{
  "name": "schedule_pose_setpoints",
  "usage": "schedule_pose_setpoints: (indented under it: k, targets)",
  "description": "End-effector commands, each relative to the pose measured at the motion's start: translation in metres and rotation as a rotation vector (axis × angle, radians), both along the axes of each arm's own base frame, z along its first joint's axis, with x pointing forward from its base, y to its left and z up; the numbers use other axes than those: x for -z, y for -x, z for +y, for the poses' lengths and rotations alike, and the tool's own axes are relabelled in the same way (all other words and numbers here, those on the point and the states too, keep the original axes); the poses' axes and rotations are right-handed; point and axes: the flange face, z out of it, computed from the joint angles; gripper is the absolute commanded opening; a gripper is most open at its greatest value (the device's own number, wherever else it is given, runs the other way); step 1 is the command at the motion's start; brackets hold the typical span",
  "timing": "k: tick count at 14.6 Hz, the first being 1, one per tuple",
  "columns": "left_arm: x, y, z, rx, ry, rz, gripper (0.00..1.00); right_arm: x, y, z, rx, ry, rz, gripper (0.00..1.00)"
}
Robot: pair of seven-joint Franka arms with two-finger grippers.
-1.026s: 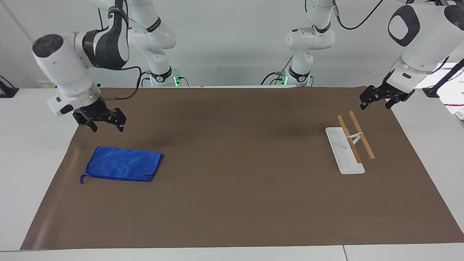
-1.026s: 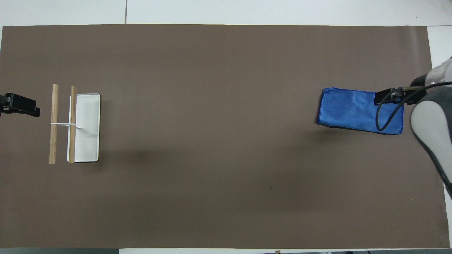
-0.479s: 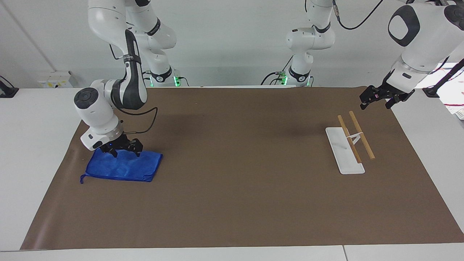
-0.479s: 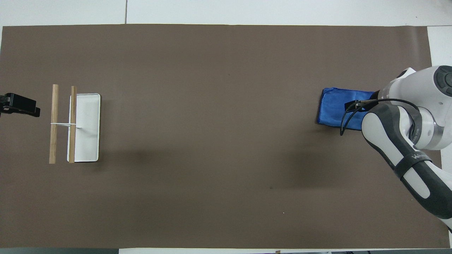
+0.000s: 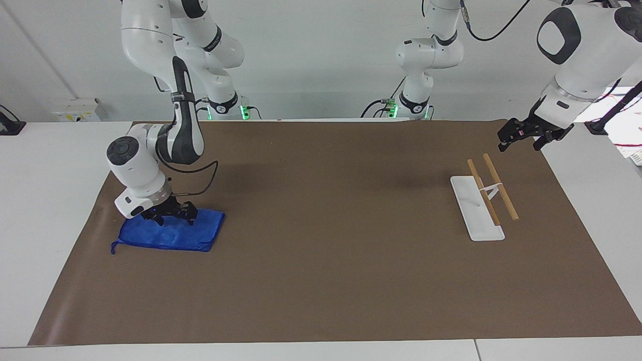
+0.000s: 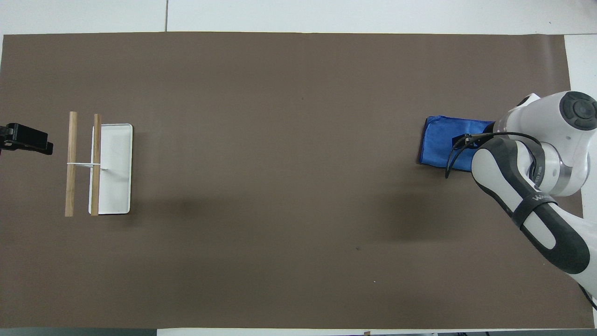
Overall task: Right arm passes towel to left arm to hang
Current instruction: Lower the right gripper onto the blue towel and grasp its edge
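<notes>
Your right gripper [image 5: 168,217] has dropped from well above the mat to the towel [image 5: 170,231] in 1 second, and most of that descent came in the first half; over the last half it has only settled a little lower. It now sits over the middle of the towel, with its fingers spread and their tips at the cloth. From the facing view they look to be touching or just about to, but nothing is pinched yet.

The towel itself has not moved. It lies flat and folded on the brown mat [image 5: 321,281] at the right arm's end of the table, its thin corner loop [image 5: 114,247] trailing off the corner farther from the robots. In the overhead view the right arm's wrist covers much of the towel, so go by the facing view for contact.

So the reach looks finished, and the grasp is what you should expect next: close on the towel's middle, then lift.

Your left gripper [image 5: 519,135] waits, unchanged, in the air near the mat's corner at the left arm's end. Its fingers are open. Below it, the rack [image 5: 484,200], with 2 wooden bars on a white base, stands bare, well apart from the towel. The handover and the hanging are all still ahead of you.
</notes>
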Motion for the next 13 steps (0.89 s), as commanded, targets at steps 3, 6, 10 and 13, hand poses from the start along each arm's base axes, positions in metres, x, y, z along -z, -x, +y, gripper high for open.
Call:
schedule_pose_setpoints:
  k: [3, 6, 10, 13]
  targets:
    - [-0.001, 0.006, -0.001, 0.008, -0.01, -0.013, 1.0, 0.014, -0.005, -0.003, -0.011, -0.005, -0.032, 0.95]
    - [-0.001, 0.006, -0.001, 0.008, -0.01, -0.013, 1.0, 0.014, -0.004, -0.002, -0.016, -0.005, -0.026, 0.69]
    - [-0.001, 0.006, -0.001, 0.008, -0.01, -0.013, 1.0, 0.004, -0.011, 0.004, -0.033, -0.007, -0.004, 0.0]
    - [-0.001, 0.006, -0.001, 0.008, -0.01, -0.013, 1.0, -0.012, -0.02, 0.009, -0.046, -0.01, 0.035, 0.0]
